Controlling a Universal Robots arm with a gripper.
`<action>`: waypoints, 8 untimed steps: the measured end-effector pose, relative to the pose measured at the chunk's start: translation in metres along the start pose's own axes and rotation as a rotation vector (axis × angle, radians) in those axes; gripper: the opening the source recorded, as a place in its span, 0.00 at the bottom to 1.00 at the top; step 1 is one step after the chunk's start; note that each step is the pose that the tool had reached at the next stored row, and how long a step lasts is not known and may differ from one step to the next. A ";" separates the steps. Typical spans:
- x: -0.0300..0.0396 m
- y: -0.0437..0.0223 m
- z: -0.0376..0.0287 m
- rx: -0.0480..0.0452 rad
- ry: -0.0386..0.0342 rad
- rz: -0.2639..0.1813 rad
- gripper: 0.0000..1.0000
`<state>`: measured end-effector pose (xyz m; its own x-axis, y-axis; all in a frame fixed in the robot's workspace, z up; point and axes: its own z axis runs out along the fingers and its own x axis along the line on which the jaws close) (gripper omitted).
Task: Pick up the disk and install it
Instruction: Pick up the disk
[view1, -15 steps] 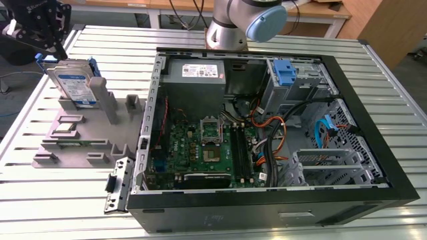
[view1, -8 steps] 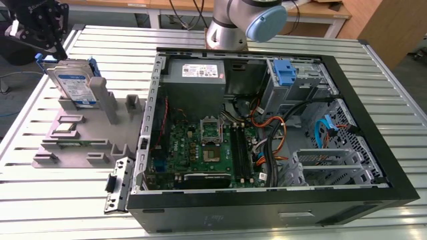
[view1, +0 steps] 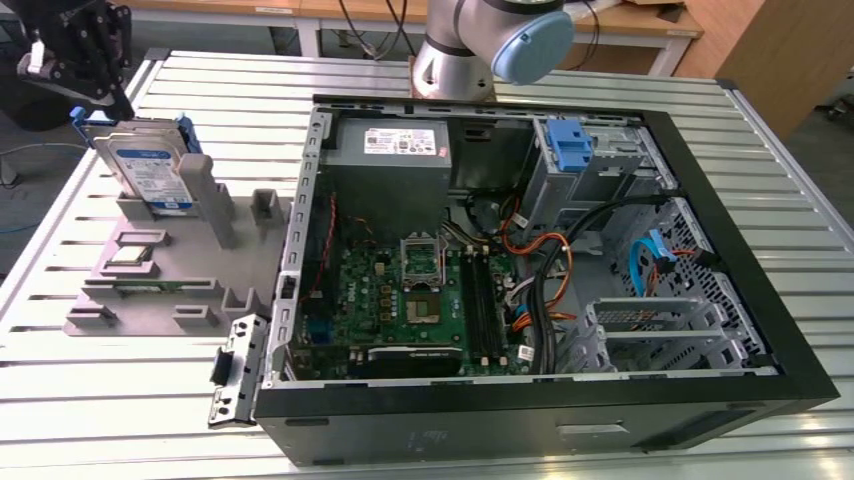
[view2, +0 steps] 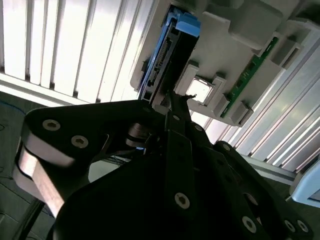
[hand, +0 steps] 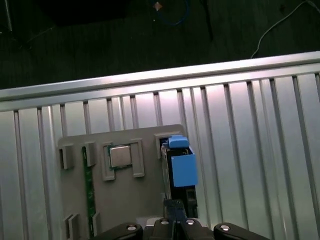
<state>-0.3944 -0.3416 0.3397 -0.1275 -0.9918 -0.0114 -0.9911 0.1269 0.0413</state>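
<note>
In the exterior view's upper left, the black pincer (view1: 115, 98) hung clenched and empty just above the upright silver, blue-railed rectangular disk (view1: 152, 172) in its grey holder (view1: 150, 296).

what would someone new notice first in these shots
The big open black computer case lies on the slatted metal table in the exterior view, its green motherboard exposed. At that view's left, the silver rectangular disk with blue side rails stands on edge in a grey holder tray, and the black gripper hovers just above it.
</note>
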 end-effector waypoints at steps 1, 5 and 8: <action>0.0000 0.0000 0.0001 -0.0002 0.0007 -0.017 0.10; -0.0001 0.0000 0.0002 -0.0018 -0.0068 -0.048 0.10; 0.0000 0.0000 0.0004 -0.0016 -0.0078 -0.049 0.10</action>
<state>-0.3944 -0.3415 0.3393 -0.0793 -0.9966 -0.0213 -0.9960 0.0784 0.0421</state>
